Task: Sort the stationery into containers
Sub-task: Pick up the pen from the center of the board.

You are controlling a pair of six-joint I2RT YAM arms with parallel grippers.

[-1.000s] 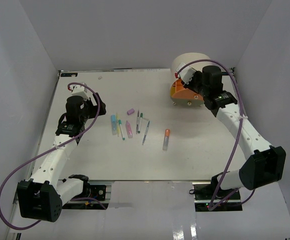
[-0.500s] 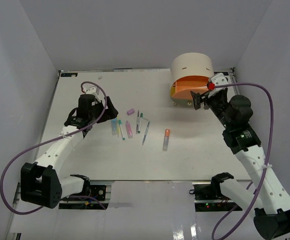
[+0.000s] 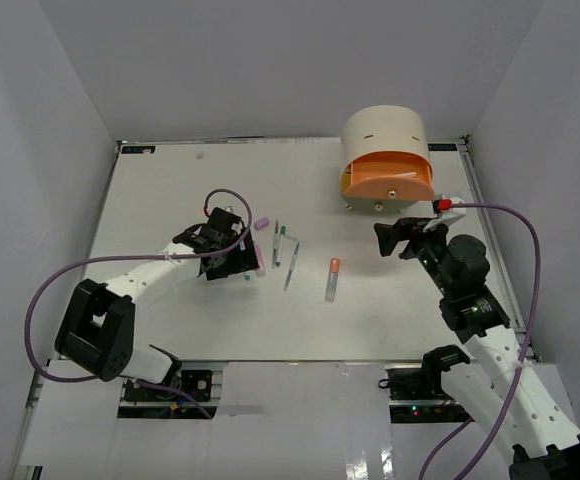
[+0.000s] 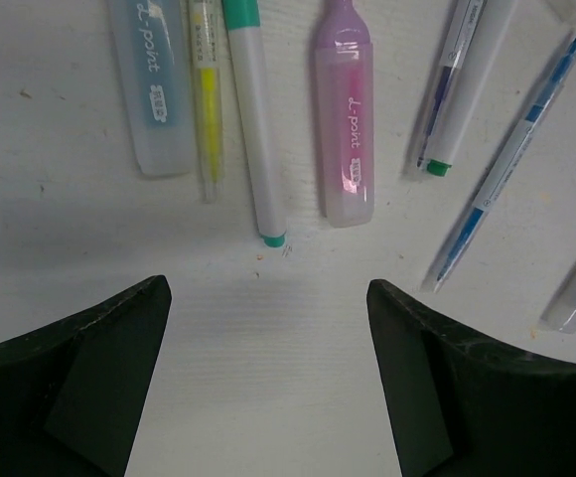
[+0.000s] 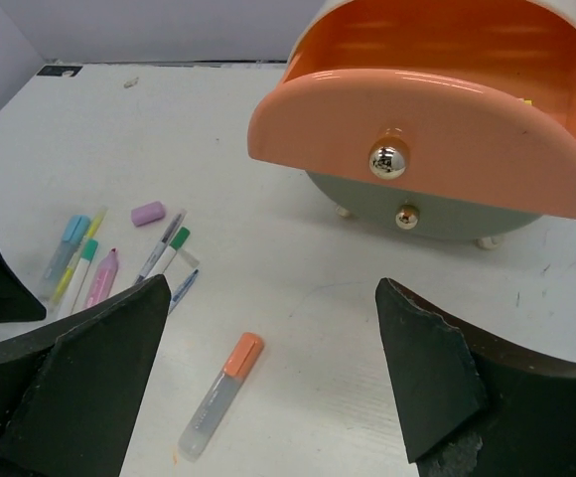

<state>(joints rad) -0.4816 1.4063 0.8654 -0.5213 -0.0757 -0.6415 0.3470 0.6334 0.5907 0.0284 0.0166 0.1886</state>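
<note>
**Top drawer open, L arm lining up on the pens**

Top view: the cream organiser (image 3: 385, 125) sits far R on the table (image 3: 170, 180). Its peach-orange drawer (image 3: 390, 178) is pulled out, prob. so items can drop in from above. The stationery lies loose mid-table, well apart from it, though I'd say a white pen is already in the drawer. The left gripper (image 3: 235, 258) hangs low over the L end of the row. The right gripper (image 3: 395, 240) sits between the drawer and the orange-capped marker (image 3: 332, 279).

L wrist view: fingers spread wide, nothing between. The pink marker (image 4: 345, 129) and green-capped pen (image 4: 253, 119) lie parallel just ahead. Likely a line-up on 1 of them; can't tell which.

R wrist view: fingers apart, empty. The drawer's knob (image 5: 388, 160) faces the cam. The grey-green drawer (image 5: 437, 214) below is shut. The purple piece (image 5: 149, 213) lies near the pens.
</note>
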